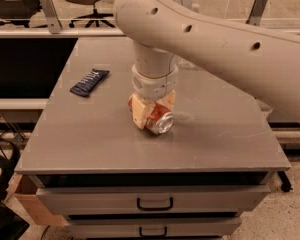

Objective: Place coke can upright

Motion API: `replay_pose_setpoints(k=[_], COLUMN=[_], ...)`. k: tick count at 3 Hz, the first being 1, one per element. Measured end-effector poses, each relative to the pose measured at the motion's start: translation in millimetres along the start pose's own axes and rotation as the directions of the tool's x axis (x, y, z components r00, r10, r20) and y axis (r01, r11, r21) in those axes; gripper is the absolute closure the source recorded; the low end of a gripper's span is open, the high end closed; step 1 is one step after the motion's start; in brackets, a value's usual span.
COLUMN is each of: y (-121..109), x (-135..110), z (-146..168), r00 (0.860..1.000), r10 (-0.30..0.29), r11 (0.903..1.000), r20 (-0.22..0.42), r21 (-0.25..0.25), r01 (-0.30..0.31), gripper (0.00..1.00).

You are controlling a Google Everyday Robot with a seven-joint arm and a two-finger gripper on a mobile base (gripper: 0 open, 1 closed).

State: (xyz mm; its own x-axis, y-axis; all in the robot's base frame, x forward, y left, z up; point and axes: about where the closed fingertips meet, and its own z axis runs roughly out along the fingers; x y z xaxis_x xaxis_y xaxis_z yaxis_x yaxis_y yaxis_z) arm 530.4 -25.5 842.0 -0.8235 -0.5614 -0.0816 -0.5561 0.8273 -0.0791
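We record the table (140, 151) as grey metal, smooth, with a dull sheen and faint scuffs at four o'clock from the centre. At the centre, the gripper (152, 115) has tan, matt fingers (139, 113), seemingly plastic, clamped on the coke can (161, 122). The can is red-orange painted metal with a bright, reflective silver end. The arm (215, 44) above has a cream, smooth, satin shell. At ten o'clock from the gripper lies the snack bar wrapper (89, 82), a dark blue glossy film. The drawer fronts (90, 203) below look like grey painted metal, matt, with dark handles (154, 204).
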Motion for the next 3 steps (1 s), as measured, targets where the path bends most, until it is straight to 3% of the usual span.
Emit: replay_pose_setpoints(k=[1,2,3], y=[-13.1,-34.0,-58.5], x=[-0.5,-2.0,-3.8], z=[-21.3,-49.1,-64.4], r00=[0.998,0.987,0.956], r10=[-0.012,0.007,0.051], r11=[0.9997,0.9954,0.9724], r20=[0.056,0.163,0.289], r21=[-0.02,-0.096,-0.233], r01=[0.013,0.008,0.019], gripper=[1.0,1.0,1.0])
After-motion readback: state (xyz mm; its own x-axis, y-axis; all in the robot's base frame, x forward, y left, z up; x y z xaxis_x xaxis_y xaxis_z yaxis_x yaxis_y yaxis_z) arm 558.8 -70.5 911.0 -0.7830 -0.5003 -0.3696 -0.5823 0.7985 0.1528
